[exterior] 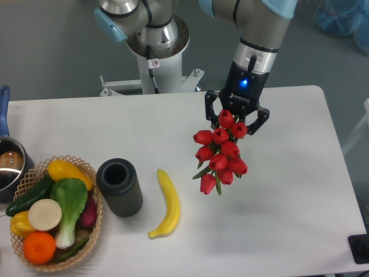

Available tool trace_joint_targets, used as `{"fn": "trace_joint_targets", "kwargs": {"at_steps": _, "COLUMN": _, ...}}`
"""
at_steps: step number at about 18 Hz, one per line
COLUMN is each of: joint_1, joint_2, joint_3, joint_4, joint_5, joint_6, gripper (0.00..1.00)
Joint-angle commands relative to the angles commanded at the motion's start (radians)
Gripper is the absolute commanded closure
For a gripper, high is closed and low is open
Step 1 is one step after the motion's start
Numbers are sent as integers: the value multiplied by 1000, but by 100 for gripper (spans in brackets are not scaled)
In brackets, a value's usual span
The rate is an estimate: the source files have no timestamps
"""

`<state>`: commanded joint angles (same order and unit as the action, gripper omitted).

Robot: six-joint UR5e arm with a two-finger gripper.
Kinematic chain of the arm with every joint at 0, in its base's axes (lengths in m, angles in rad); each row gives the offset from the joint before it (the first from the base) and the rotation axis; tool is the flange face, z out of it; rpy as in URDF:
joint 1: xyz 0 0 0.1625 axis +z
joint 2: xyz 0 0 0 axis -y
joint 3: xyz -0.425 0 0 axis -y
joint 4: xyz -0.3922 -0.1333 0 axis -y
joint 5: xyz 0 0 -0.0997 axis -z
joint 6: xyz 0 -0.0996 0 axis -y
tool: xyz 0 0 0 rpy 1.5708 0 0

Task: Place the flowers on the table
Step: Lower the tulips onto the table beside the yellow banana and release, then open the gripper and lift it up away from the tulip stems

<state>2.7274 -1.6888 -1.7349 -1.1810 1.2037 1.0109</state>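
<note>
One bunch of flowers [221,157] (about ten red buds) hangs just below the tool [237,119], which grips its stems above the desk [288,219].
</note>
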Motion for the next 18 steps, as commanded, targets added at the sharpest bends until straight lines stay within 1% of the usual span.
{"fn": "trace_joint_targets", "kwargs": {"at_steps": 1, "joint_1": 0, "joint_2": -15, "joint_3": -6, "joint_4": -9, "joint_5": 26, "joint_6": 0, "gripper": 50}}
{"fn": "trace_joint_targets", "kwargs": {"at_steps": 4, "joint_1": -2, "joint_2": -57, "joint_3": -17, "joint_4": -28, "joint_5": 37, "joint_6": -2, "gripper": 50}}
{"fn": "trace_joint_targets", "kwargs": {"at_steps": 6, "joint_1": -2, "joint_2": -80, "joint_3": -34, "joint_4": -16, "joint_5": 36, "joint_6": 2, "gripper": 50}}
{"fn": "trace_joint_targets", "kwargs": {"at_steps": 7, "joint_1": 1, "joint_2": -92, "joint_3": -29, "joint_4": -14, "joint_5": 36, "joint_6": 6, "gripper": 51}}
{"fn": "trace_joint_targets", "kwargs": {"at_steps": 9, "joint_1": 6, "joint_2": -100, "joint_3": -35, "joint_4": -12, "joint_5": 36, "joint_6": 9, "gripper": 50}}
{"fn": "trace_joint_targets", "kwargs": {"at_steps": 10, "joint_1": 6, "joint_2": -103, "joint_3": -34, "joint_4": -11, "joint_5": 36, "joint_6": 9, "gripper": 46}}
{"fn": "trace_joint_targets", "kwargs": {"at_steps": 11, "joint_1": 6, "joint_2": -113, "joint_3": -32, "joint_4": -6, "joint_5": 36, "joint_6": 9, "gripper": 37}}
{"fn": "trace_joint_targets", "kwargs": {"at_steps": 12, "joint_1": 8, "joint_2": -121, "joint_3": -31, "joint_4": -3, "joint_5": 34, "joint_6": 17, "gripper": 15}}
{"fn": "trace_joint_targets", "kwargs": {"at_steps": 13, "joint_1": 9, "joint_2": -123, "joint_3": -26, "joint_4": 15, "joint_5": 34, "joint_6": 27, "gripper": 0}}
{"fn": "trace_joint_targets", "kwargs": {"at_steps": 17, "joint_1": 11, "joint_2": -123, "joint_3": -17, "joint_4": 122, "joint_5": 36, "joint_6": 58, "gripper": 0}}
{"fn": "trace_joint_targets", "kwargs": {"at_steps": 18, "joint_1": 11, "joint_2": -124, "joint_3": -14, "joint_4": 123, "joint_5": 43, "joint_6": 55, "gripper": 0}}
